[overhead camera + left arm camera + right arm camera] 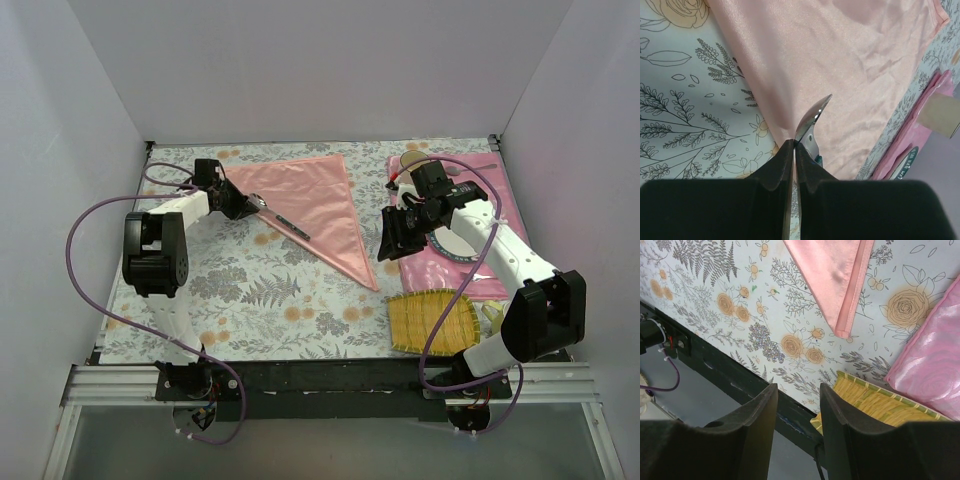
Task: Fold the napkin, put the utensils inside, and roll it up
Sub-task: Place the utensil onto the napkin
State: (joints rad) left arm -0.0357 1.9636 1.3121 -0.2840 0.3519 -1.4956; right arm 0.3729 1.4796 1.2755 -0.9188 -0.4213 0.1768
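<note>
Floral table cover (260,290) fills the wkspace. Pink placemat (445,272) is on the right, far to mid, partly under my R arm. Napkin (325,200) is folded to a triangle at far centre: long edge runs along the near-left side, point aimed near-right, tip ending close to the far-left corner of the yellow woven mat (430,322), which sits near-right at the table edge. L gripper (794,142) is at the napkin's left corner, fingers nearly closed, small gap. R gripper (797,390) hangs over the table betw the napkin's right edge and the placemat, fingers approx half apart, nothing betw them. Spoon (285,224) w/ teal handle lies on the napkin's left part, handle pointing near-right. Its silver bowl is at my L fingertips, tilted up. Can't tell if I'm pinching the bowl or just cloth.
</note>
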